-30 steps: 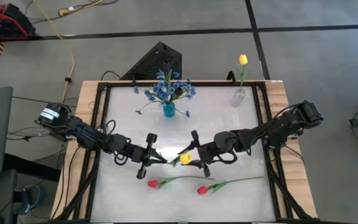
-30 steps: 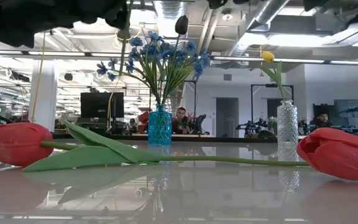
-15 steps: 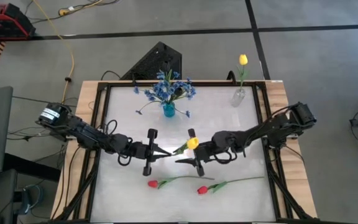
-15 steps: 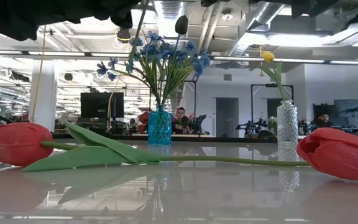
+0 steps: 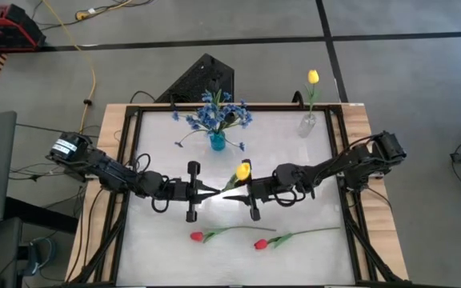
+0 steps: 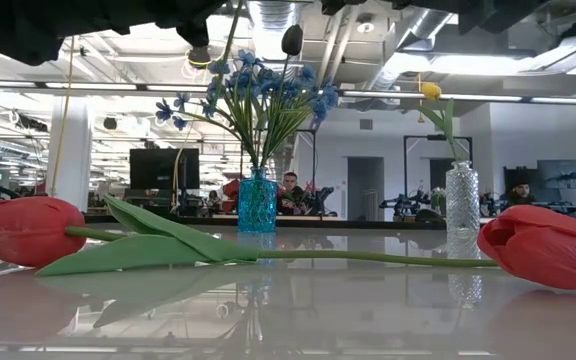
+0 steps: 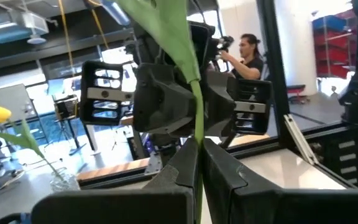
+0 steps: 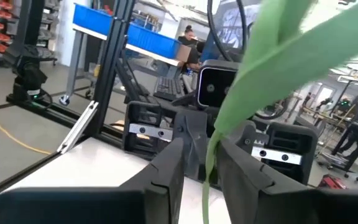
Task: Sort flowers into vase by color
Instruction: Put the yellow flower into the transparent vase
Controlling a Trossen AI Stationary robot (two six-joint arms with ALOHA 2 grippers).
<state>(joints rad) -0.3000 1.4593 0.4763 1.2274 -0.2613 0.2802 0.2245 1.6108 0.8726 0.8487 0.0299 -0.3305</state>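
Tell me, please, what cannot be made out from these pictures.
- held yellow tulip: both wrist views cut off its bloom at the edge; only the stem and leaf show.
- left claw and right claw: the low view's top edge cuts them off.
- blue flowers: the stem count is too small to see in the high view, and the stems overlap in the low view.

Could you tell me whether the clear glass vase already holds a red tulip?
No, in the high view the clear vase holds only a yellow tulip, while both red tulips lie on the table.
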